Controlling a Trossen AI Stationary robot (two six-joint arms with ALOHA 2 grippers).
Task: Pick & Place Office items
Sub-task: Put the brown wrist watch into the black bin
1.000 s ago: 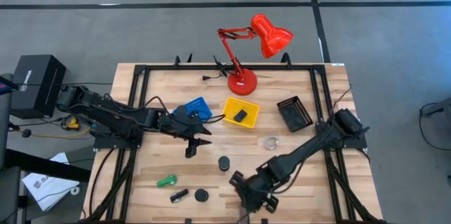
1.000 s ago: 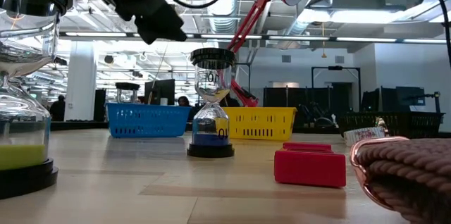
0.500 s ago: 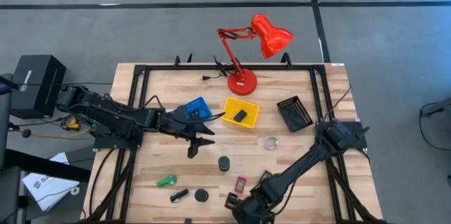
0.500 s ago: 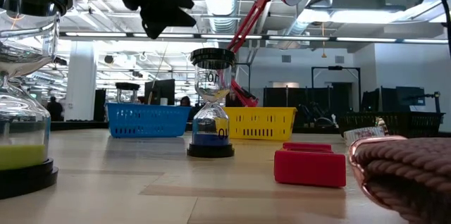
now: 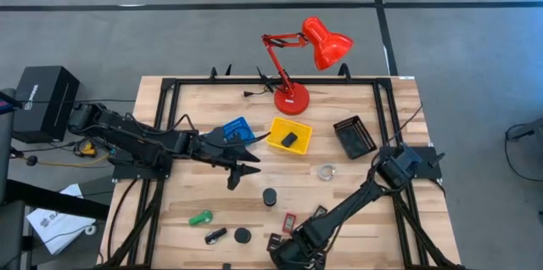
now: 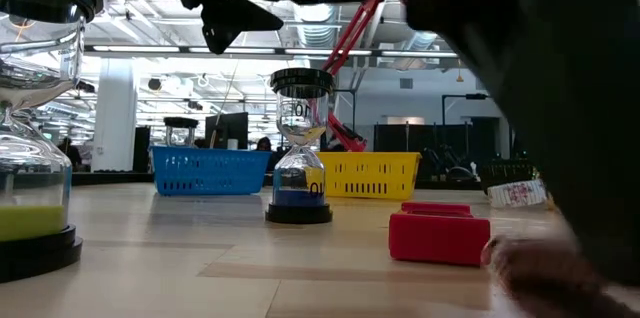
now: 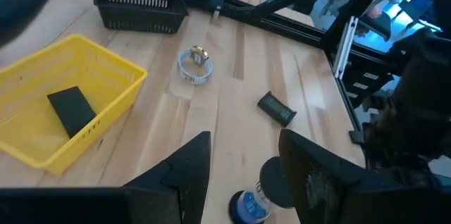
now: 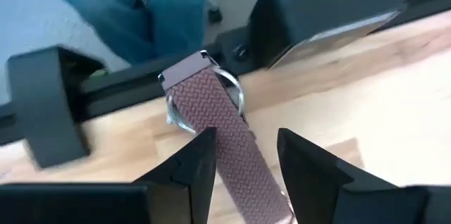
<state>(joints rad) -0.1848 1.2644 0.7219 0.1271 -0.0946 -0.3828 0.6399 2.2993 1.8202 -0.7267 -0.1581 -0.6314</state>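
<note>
Woven pink watch band (image 8: 227,139) lies on the counter (image 5: 356,189) at its near edge; my right hand (image 8: 243,164) has swung down over it, fingers apart, ready to grasp. My left hand (image 7: 243,164) hovers open above the hourglass (image 7: 257,194).

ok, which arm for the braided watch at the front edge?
Right. Its tool is open and hovering directly over the braided watch at the table's front edge; the left tool is open but far back, near the yellow tray.
</note>
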